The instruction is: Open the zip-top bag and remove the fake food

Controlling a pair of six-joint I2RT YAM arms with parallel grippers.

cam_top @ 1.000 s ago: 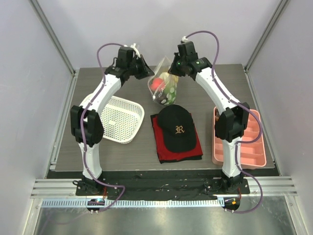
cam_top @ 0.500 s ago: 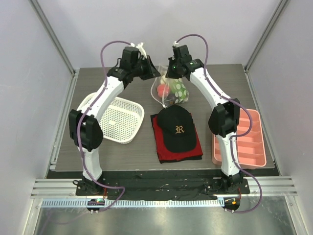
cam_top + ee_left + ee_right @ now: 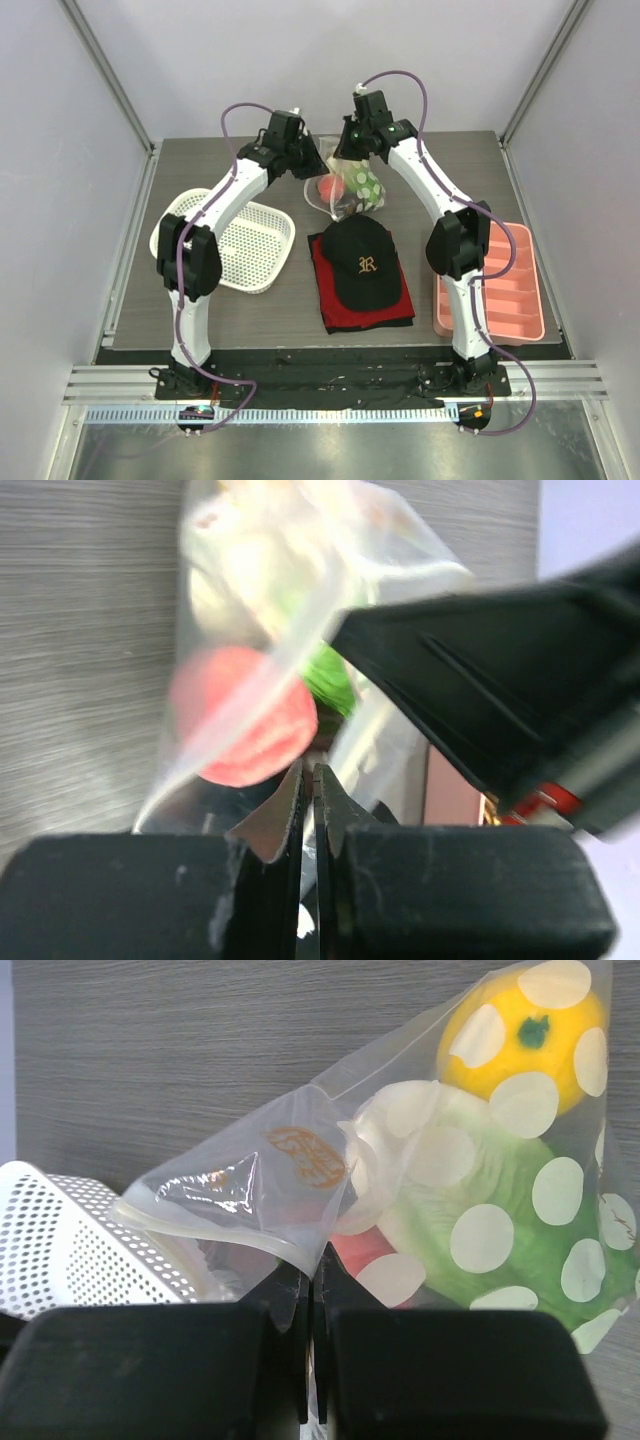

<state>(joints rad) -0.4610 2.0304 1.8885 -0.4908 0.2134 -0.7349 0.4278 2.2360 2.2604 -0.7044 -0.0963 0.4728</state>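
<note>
We see the zip-top bag near the far edge of the tabletop, just behind the cap, its film clamped by the right end effector, while dots and blur mask the fake food, the peach half hidden.

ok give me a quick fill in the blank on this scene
Only the right pincer is ____ on the clear polka-dotted plastic zip-top bag.
The black baseball cap lies on a folded cloth coloured ____.
The white perforated plastic basket is on the ____ arm's side.
Missing: shut; red; left.
</note>
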